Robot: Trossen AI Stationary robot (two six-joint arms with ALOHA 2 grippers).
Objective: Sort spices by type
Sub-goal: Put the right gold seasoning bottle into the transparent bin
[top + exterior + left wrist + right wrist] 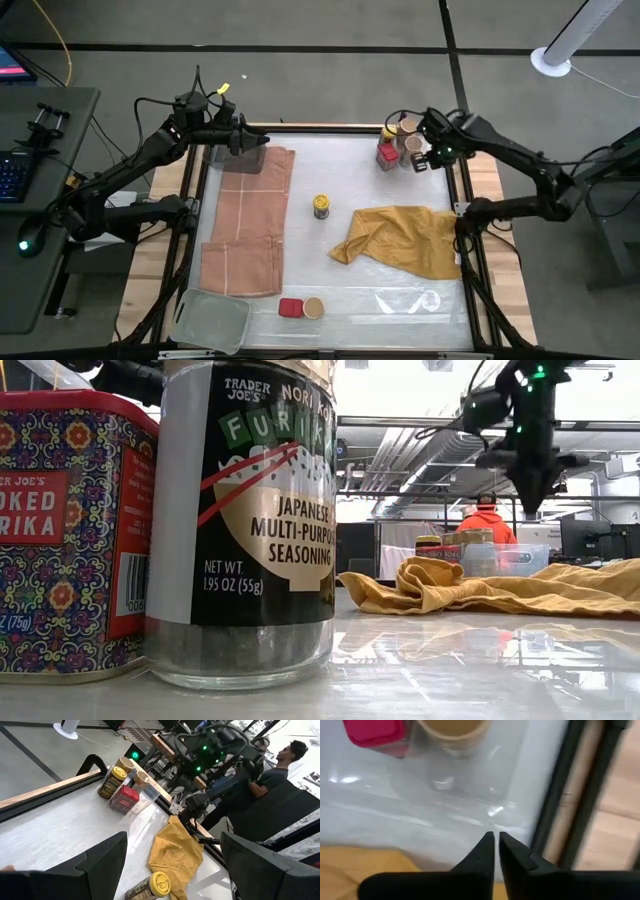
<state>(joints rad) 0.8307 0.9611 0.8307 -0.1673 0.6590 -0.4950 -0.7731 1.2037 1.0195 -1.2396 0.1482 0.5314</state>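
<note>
Spices stand in three places. At the far right corner are a yellow-capped jar (388, 131), tan-topped jars (408, 127) and a red tin (387, 157). One yellow-capped jar (321, 206) stands alone mid-table. A red tin (291, 307) and a tan-topped jar (314, 308) sit at the near edge, large in the low view (250, 520). My right gripper (495, 840) is shut and empty; it points down just right of the far-right group (430, 155). My left gripper (172, 865) is open and empty at the far left (245, 140).
A mustard-yellow cloth (400, 240) lies crumpled on the right half. A tan checked cloth (250, 220) lies flat on the left. A clear grey tray (212, 320) sits at the near left corner. A clear bin wall (470, 805) surrounds the far-right jars. A person (487, 515) is behind the table.
</note>
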